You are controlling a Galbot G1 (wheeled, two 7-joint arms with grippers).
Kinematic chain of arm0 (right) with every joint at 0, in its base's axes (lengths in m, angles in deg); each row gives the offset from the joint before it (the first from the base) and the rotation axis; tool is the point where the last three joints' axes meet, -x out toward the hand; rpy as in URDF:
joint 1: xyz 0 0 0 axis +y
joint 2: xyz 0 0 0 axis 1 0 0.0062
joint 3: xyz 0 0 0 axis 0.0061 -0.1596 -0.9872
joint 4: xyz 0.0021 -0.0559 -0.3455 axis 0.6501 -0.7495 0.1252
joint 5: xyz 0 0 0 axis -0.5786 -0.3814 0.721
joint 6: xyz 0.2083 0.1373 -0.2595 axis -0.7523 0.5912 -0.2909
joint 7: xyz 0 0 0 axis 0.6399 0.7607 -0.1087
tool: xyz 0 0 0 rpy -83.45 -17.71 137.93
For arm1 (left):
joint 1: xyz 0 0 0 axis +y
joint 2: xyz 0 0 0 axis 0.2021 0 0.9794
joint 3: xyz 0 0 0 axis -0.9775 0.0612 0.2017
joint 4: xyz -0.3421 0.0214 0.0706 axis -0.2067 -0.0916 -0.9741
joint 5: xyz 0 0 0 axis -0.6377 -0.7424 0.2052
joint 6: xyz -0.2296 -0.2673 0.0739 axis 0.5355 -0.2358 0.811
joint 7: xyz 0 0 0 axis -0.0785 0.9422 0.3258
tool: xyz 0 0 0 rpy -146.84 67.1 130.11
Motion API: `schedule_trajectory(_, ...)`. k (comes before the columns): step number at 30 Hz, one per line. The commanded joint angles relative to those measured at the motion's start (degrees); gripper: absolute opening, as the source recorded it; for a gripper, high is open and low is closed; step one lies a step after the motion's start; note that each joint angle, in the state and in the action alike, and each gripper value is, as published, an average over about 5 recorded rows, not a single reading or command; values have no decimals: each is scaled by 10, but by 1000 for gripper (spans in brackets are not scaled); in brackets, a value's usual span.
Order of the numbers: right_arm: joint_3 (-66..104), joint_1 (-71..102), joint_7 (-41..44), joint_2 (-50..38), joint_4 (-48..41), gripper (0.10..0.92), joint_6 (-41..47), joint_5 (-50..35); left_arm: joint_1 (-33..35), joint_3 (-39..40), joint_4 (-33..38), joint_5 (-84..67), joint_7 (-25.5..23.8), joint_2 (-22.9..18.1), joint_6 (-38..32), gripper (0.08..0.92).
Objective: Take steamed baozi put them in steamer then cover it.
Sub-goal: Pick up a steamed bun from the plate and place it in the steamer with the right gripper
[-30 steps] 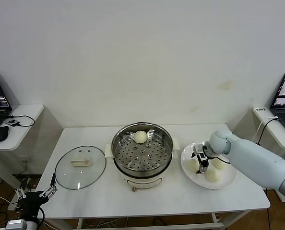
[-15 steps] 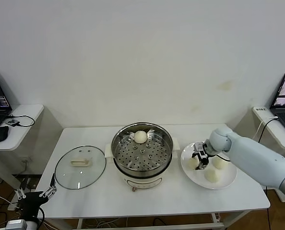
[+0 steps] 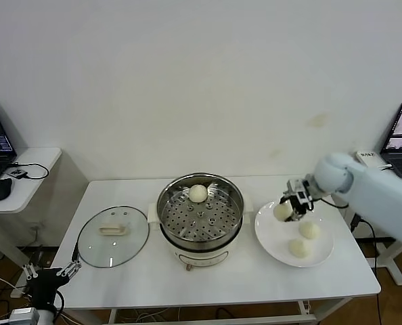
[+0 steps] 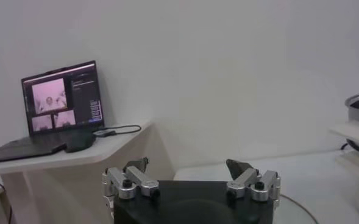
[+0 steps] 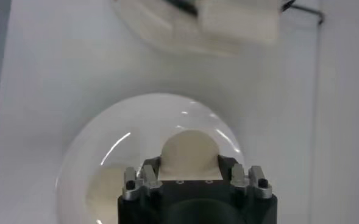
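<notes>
Since a second ago my right claw (image 3: pixel 290 208) has come up off the plate (image 3: pixel 275 237) with a baozi (image 3: pixel 283 211) clenched between its fingers; earlier it was down among the buns. I see the bun sitting squarely in the claw's grip, bulging out past the fingertips in the right wrist view (image 5: pixel 189 152), hanging above the plate's rim at about 10 o'clock. Two more baozi rest on the plate, one near its centre (image 3: pixel 310 230) and one towards 6 o'clock (image 3: pixel 298 247), both apart from the claw. A fourth baozi (image 3: pixel 198 193) lies on the perforated tray at 12 o'clock inside the steamer (image 3: pixel 200 215), which stands mid-tabletop (image 3: pixel 153 284), at 9 o'clock from the plate. The cover (image 3: pixel 113 235) lies flat at 9 o'clock from the steamer, handle up. My left claw (image 3: pixel 50 275) is parked off the tabletop's near-left corner, fingers spread wide and holding nothing.
</notes>
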Motion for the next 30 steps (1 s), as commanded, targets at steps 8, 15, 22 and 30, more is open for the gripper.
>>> schedule_trajectory(8,-155,-256,-24,97,82,603,55,-209,-1,-2,0,-7,-1,2,-4,823)
schedule_trajectory(15,-119,-161,-52,190,19,603,69,-220,-6,-3,5,-7,0,-4,-2,823)
schedule_trajectory(22,-85,-83,-66,305,-85,606,72,-205,-9,-12,4,-7,0,-6,-2,823)
schedule_trajectory(30,-72,-28,-81,376,-154,611,77,-187,-16,-17,4,-5,0,-6,1,823)
